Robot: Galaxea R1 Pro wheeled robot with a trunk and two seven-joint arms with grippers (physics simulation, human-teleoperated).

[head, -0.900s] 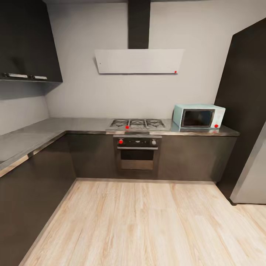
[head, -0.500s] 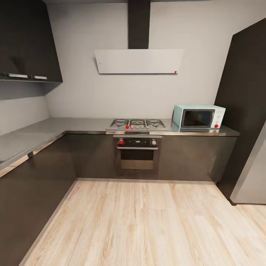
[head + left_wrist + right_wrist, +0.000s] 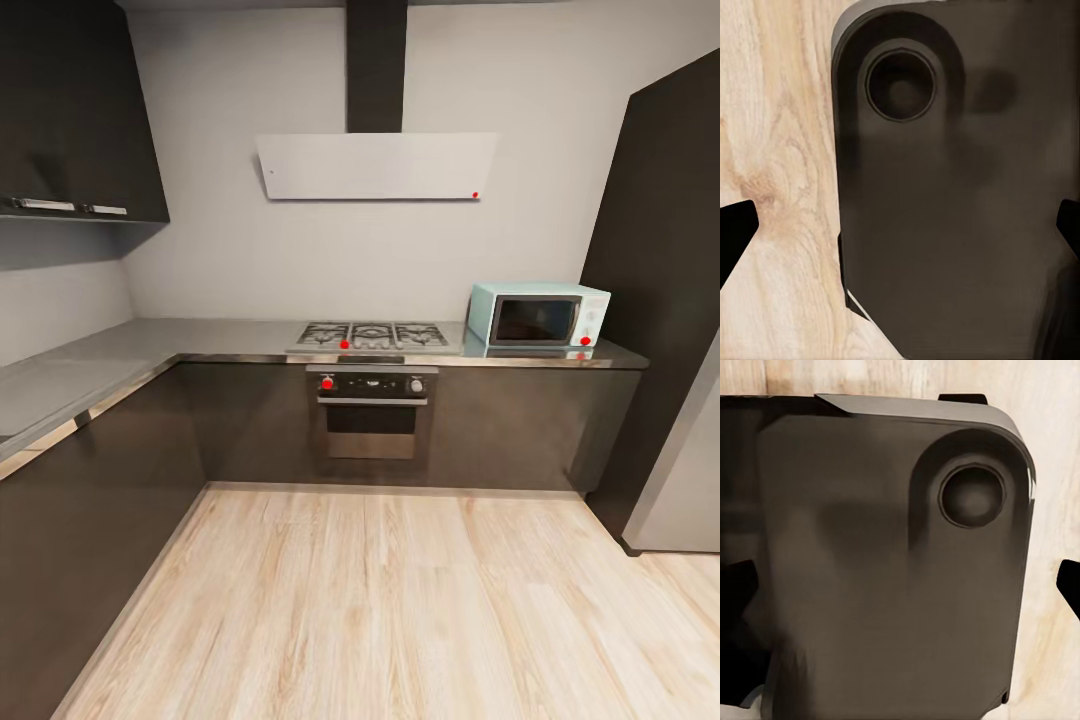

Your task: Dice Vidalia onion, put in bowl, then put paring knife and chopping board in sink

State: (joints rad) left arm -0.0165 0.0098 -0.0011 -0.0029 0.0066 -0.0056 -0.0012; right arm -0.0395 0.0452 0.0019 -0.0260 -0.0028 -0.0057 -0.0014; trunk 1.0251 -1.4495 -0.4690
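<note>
Head view: grey countertop (image 3: pixel 120 350) runs past a stove (image 3: pixel 372 335) and microwave (image 3: pixel 538 314); onion's place unknown. Wrist views suggest both grippers' fingers spread above the robot's base (image 3: pixel 960 195). Onions are firm, slippery: grasp mid-body.

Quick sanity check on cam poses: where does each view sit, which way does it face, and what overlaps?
Head view: on the head, facing the stove, microwave and countertop; no arms in frame.
Left wrist view: pointing down at the robot's dark base and wood floor; black fingertips at both edges.
Right wrist view: same, base and fingertips.
Shared: both wrist views show base and floor.
</note>
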